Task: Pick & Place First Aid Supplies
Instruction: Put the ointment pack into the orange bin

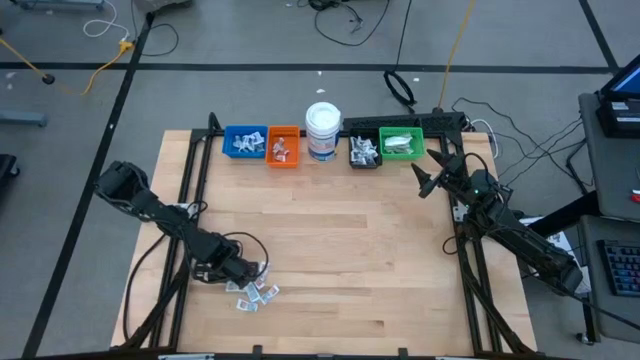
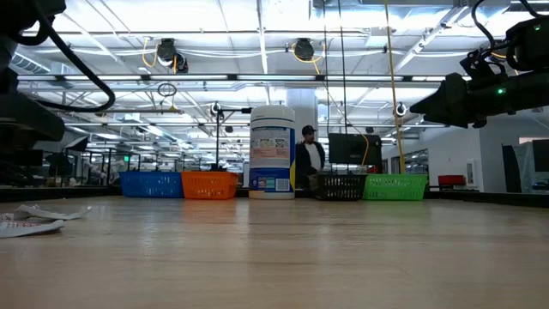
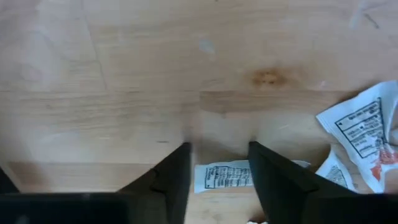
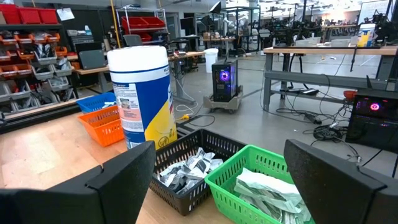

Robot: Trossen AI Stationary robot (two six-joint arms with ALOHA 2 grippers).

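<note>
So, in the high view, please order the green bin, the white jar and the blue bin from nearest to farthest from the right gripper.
Measured from the right gripper, which hangs open near the table's far right:
1. Green bin, at the right end of the row, just beside the gripper.
2. White jar, in the middle of the row.
3. Blue bin, at the left end of the row.

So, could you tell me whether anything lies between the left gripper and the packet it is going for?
Nothing visible does. The left gripper is down at the table with one packet lying directly between its fingers; the other packets lie off to one side.
</note>
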